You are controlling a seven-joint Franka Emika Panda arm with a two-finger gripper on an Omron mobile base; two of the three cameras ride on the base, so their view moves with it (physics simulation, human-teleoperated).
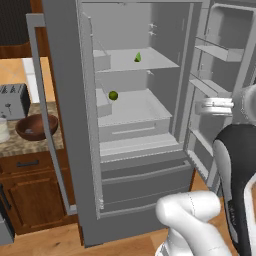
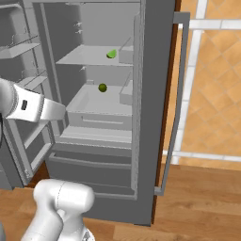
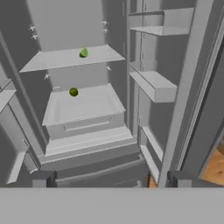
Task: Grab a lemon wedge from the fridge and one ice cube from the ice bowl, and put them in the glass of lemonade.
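The fridge stands with both upper doors swung wide, its grey interior open to the arm. Inside, the upper shelf carries the lemon wedge, a small pale green piece sitting toward the front of the shelf; in the hand view it lies at about 11 o'clock from the picture's centre. On the lower shelf, a darker green round fruit rests a little left of the middle, at about 7 o'clock from the wedge.

The gripper is outside the fridge, well apart from both shelves, with its two dark fingertips far apart at the bottom corners of the hand view, so the jaws stand wide.

Reaching for the wedge appears to be the step in hand. To do it well, the arm would need to rise toward 11 o'clock, enter above the upper shelf, and keep away from the round fruit, which is close in colour. The wedge is small, so the fingers should straddle it squarely before closing.

At 9 o'clock in the left base view, the ice bowl sits on the counter beside the toaster; its contents are too small to make out. The glass of lemonade is cut off at the picture's left edge.
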